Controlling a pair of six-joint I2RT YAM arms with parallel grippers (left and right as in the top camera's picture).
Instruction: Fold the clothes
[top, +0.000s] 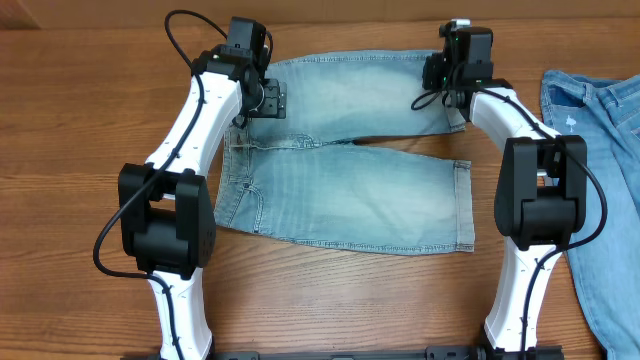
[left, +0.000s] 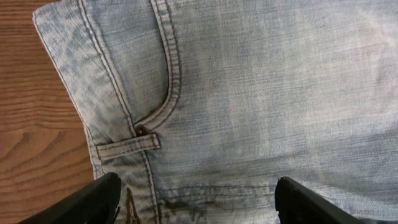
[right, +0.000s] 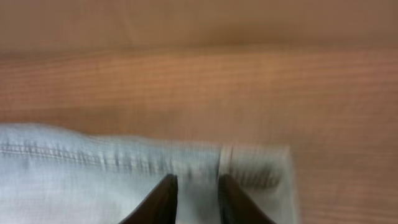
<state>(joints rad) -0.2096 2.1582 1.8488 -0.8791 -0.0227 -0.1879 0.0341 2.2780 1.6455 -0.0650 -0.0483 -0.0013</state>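
The denim shorts lie flat on the table mid-frame in the overhead view, waistband to the left, with the left hand spread wide over the waistband at upper left and the right hand at the upper-right hem, fingers nearly together, grip unclear.

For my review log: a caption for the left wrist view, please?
Open left gripper over the shorts, by a pocket and belt loop; table at left.
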